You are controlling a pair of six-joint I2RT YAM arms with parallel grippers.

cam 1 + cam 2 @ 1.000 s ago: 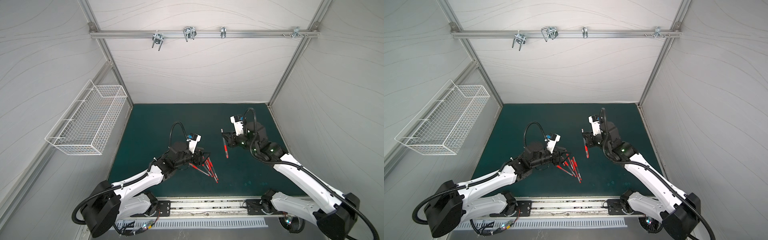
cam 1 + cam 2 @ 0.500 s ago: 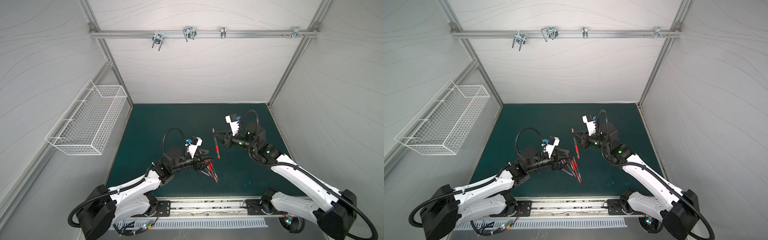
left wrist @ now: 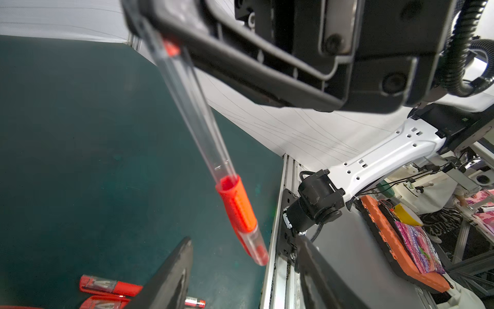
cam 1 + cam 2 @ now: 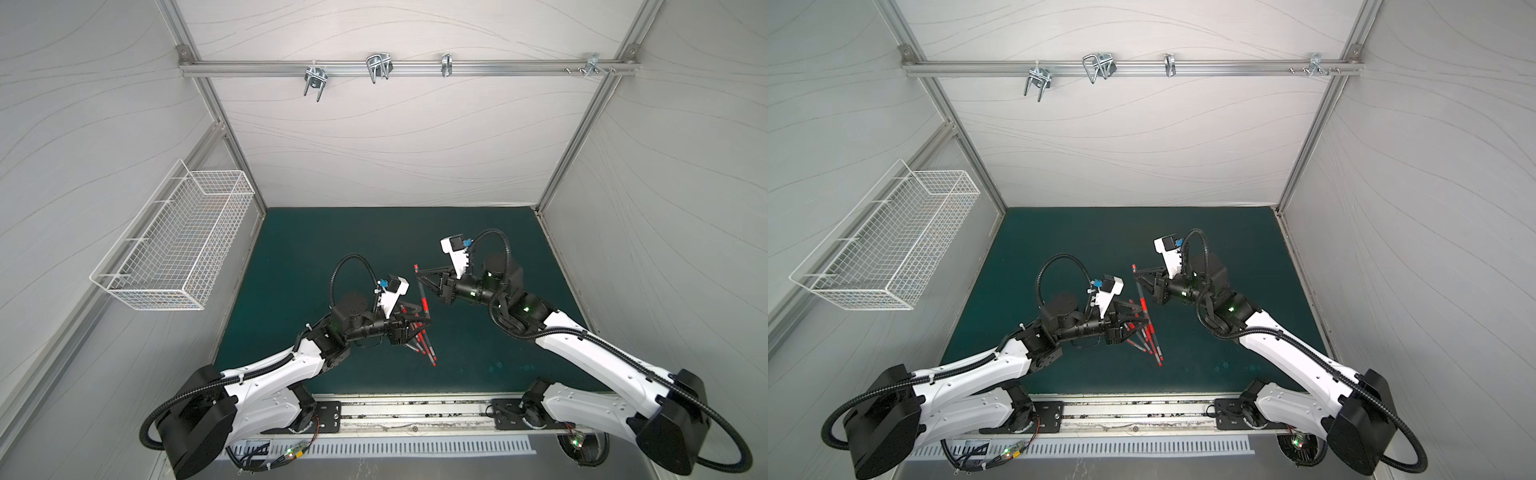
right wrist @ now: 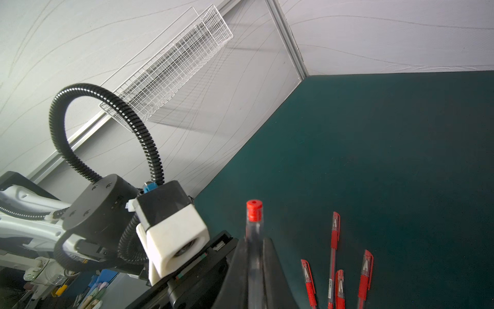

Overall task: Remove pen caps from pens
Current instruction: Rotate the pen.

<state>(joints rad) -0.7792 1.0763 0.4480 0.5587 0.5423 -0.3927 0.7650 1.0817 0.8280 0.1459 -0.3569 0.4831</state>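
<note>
Black right tool (image 5: pixel 254 256) is pinching a clear-barrelled pen (image 3: pixel 192 107) near its plugged end, held above the tabletop (image 4: pixel 332 249). Left tool (image 3: pixel 240 267) stands spread just below the pen's capped tip, apart from it; pen cap (image 3: pixel 252 247) on. Remaining capped pens (image 5: pixel 334 254) lie clustered on the green tabletop beneath the left tool.

Right gripper (image 4: pixel 419 277) clamped, left gripper (image 4: pixel 424 322) parted, arms converging

1 pen (image 4: pixel 422 293) hangs in the right hand (image 4: pixel 419 276) above the tabletop (image 4: pixel 316 245) – the other pens (image 4: pixel 424 347) lie below, beside the left hand (image 4: pixel 417 318).
</note>
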